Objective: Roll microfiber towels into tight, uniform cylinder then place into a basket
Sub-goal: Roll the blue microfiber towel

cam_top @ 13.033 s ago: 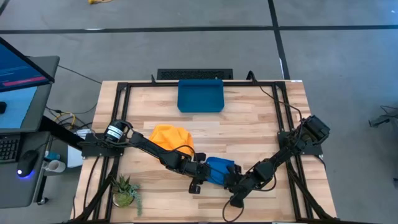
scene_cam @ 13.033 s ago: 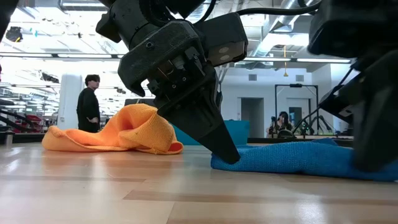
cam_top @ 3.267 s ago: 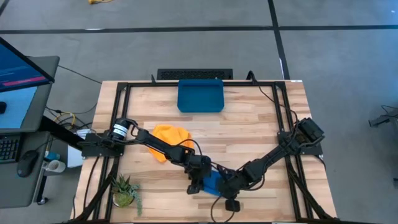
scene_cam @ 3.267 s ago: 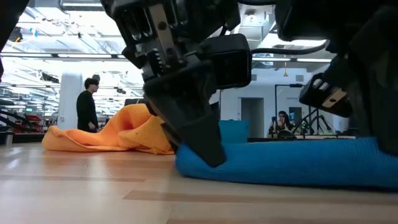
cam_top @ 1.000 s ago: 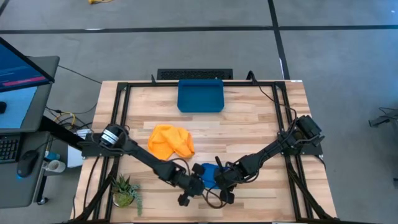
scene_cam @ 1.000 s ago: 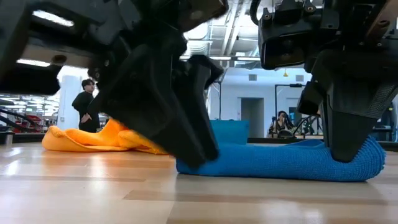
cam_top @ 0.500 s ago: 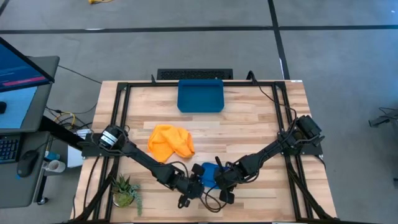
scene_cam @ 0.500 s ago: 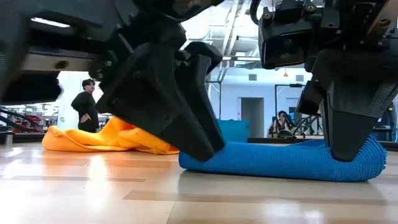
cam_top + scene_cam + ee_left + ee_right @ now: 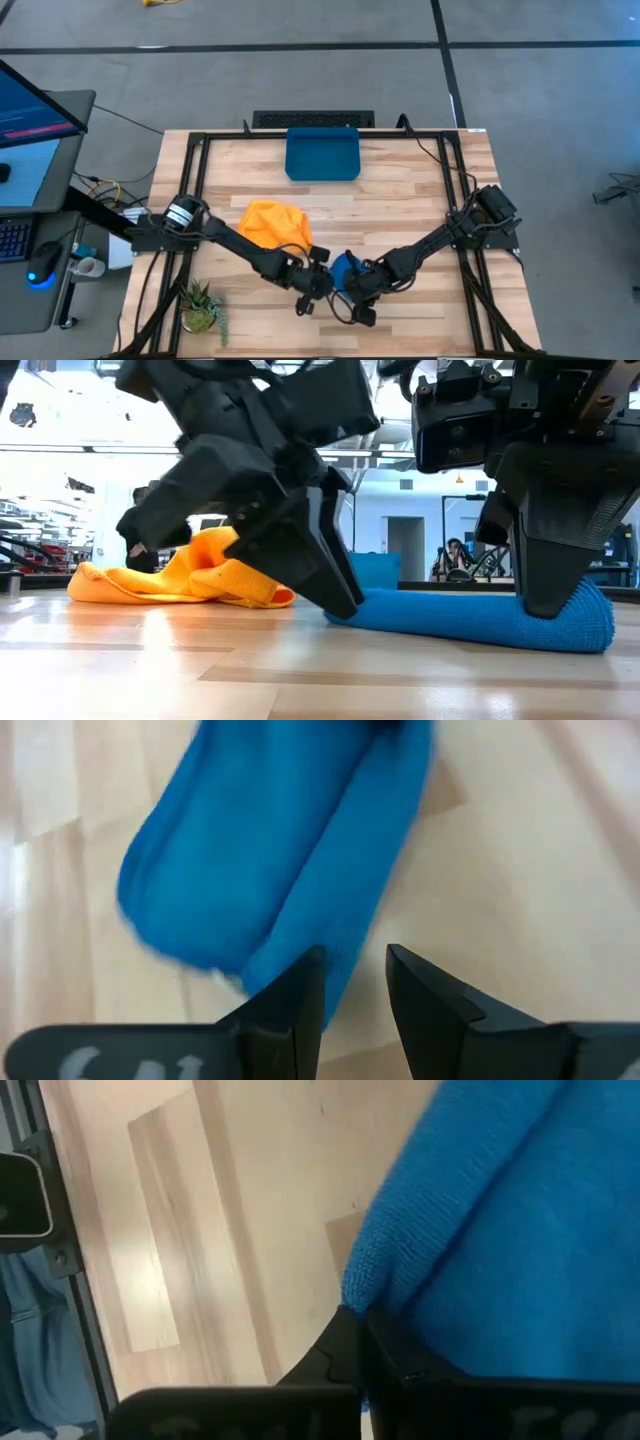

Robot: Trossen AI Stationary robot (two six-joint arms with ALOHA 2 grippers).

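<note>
The blue towel lies as a short, loosely rolled bundle on the wooden table, near its front edge. My left gripper stands at the bundle's left end with its fingers apart. My right gripper is shut at the bundle's right end. The yellow-orange towel lies crumpled to the far left of them. The dark blue basket stands at the far edge with nothing in it. My left gripper comes slanting down from the table's left. One fingertip touches the left end of the blue bundle. A narrow fold of blue cloth reaches toward the gap between the parted fingers. The bundle lies on the table. My right gripper is shut at the blue towel's right end, on a folded edge that meets the fingertips. It points steeply down onto that end, and the cloth bulges around it. The cloth hides how many layers it has. The bundle rests on the table.
A small potted plant stands at the near left corner. A black bar lies behind the basket. Bare wood stretches between the towels and the basket. A person stands in the room beyond the table.
My left gripper has swung from the near edge toward the far edge and to the right, turning as it went, up against the blue bundle's left end. That end has been pushed to the right, so the bundle is shorter. Its right end has stayed under my right gripper.
</note>
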